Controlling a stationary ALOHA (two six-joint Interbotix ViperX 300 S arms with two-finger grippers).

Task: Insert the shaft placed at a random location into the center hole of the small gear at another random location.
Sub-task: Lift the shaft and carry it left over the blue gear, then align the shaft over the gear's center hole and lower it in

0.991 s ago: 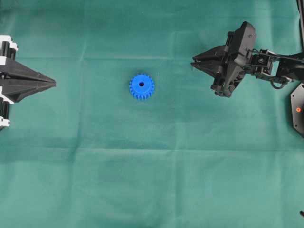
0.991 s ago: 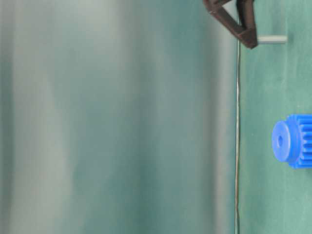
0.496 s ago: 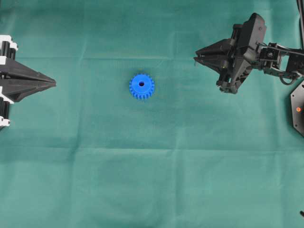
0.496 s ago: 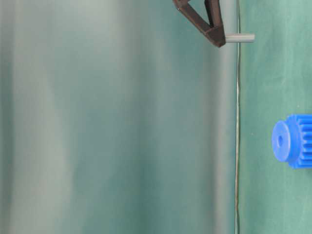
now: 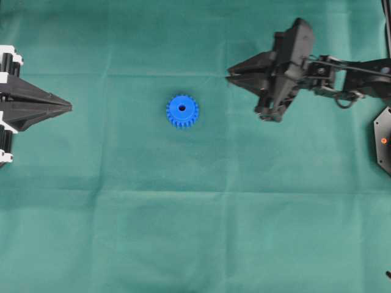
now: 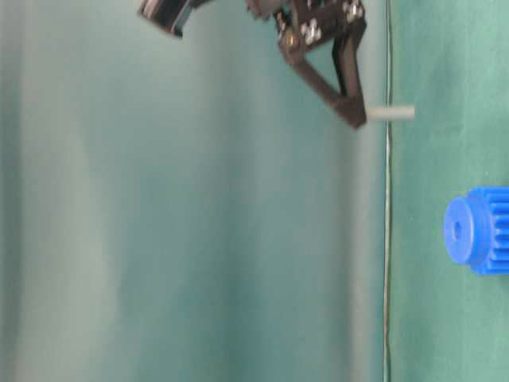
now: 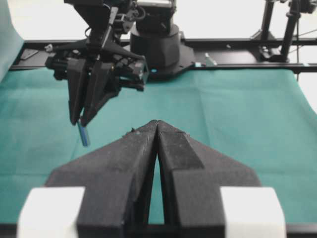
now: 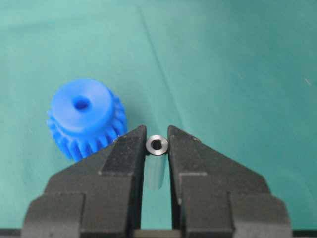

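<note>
Your work surface is a creased green cloth [image 5: 195,232], with a blurred pale backdrop in the table-level view. The small gear [image 5: 182,111] lies flat mid-cloth, its center hole [image 5: 182,108] facing up; table-level crops its far edge. From overhead you can't make out the shaft [image 8: 157,148] (the jaws hide it). Your right gripper [image 5: 231,77] hovers above the cloth, right of the gear, jaws clamped on the shaft, which points downward. Your left gripper [image 5: 68,107] rests at the left edge, jaws pressed together, holding nothing.
</note>
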